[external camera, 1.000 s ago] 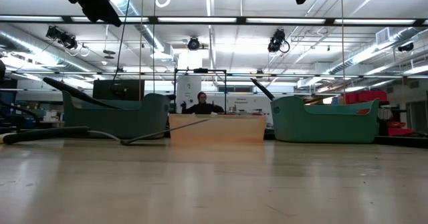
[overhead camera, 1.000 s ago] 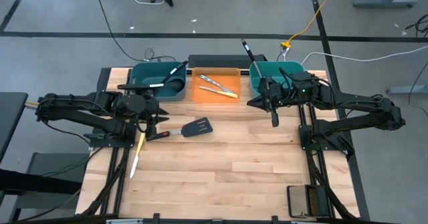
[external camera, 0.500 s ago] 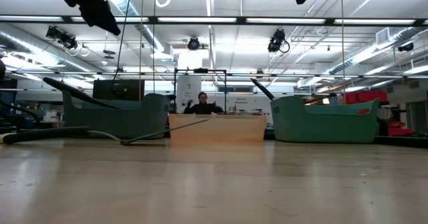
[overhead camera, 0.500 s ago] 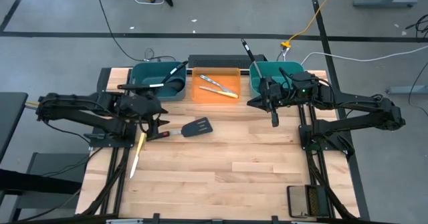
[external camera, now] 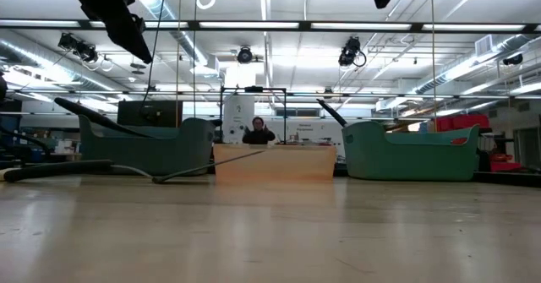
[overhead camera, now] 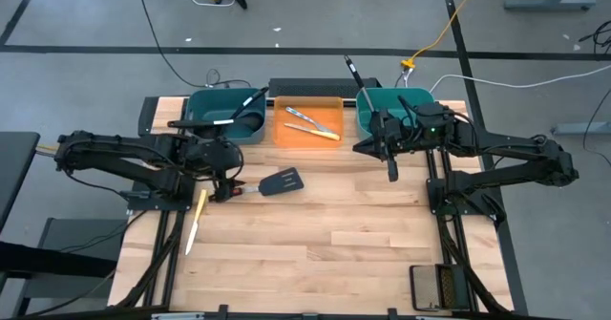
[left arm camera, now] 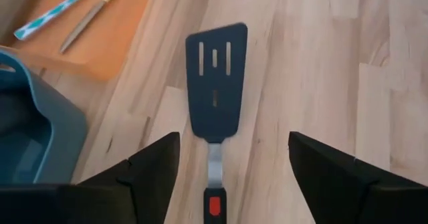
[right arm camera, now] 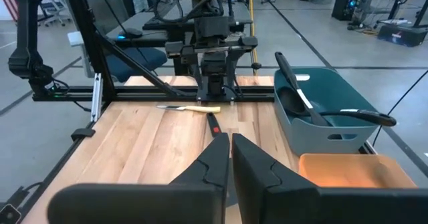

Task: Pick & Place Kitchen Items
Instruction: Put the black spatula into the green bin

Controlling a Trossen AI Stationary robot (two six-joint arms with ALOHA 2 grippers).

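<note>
Spatula [left arm camera: 215, 101] lies free between the left gripper's [left arm camera: 231, 177] open fingers, teal bin [left arm camera: 27, 127] beside; right fingers [right arm camera: 231, 158] closed.

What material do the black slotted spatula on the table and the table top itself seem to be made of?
Black slotted spatula: probably plastic or nylon, matte; the blade is evenly dark without shine, and a slim silvery neck, likely metal, joins it to the handle.
Table top: wood, smooth pale finish; plank seams and grain show.
</note>
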